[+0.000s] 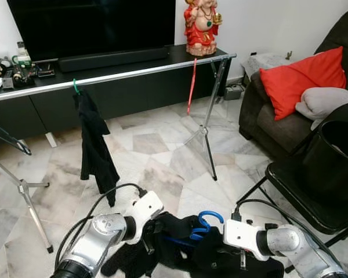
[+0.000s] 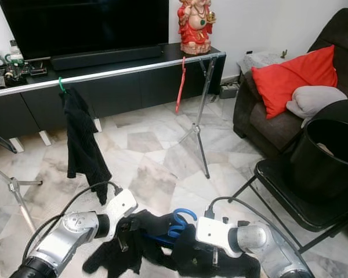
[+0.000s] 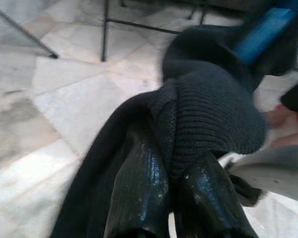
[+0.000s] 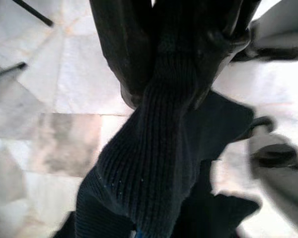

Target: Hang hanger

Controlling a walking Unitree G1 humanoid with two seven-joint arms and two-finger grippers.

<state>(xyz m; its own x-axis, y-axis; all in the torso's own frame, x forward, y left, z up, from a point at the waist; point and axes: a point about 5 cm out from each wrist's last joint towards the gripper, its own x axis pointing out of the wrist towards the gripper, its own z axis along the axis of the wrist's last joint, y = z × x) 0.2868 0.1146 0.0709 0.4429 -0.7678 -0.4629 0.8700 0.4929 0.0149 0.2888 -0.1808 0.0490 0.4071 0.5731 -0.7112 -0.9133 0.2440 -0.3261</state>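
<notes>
We hold the black knit garment [image 1: 188, 246] between both grippers, left gripper [image 1: 152, 230] and right gripper [image 1: 217, 238] each clamped on it; its blue hanger [image 1: 204, 225] hooks upward, the rail [image 1: 133, 72] far at twelve o'clock.

Just right of the right gripper [image 1: 216, 246]: black folding chair [image 1: 290, 186] bearing a black bin [image 1: 330, 156]. Farther ahead and right: dark sofa [image 1: 255, 110] with red cushion [image 1: 301, 75] and grey pillow [image 1: 325, 101]. Far ahead: low black cabinet [image 1: 133, 92], red statue [image 1: 201, 26] on top. Below: marble floor [image 1: 156, 145].
</notes>
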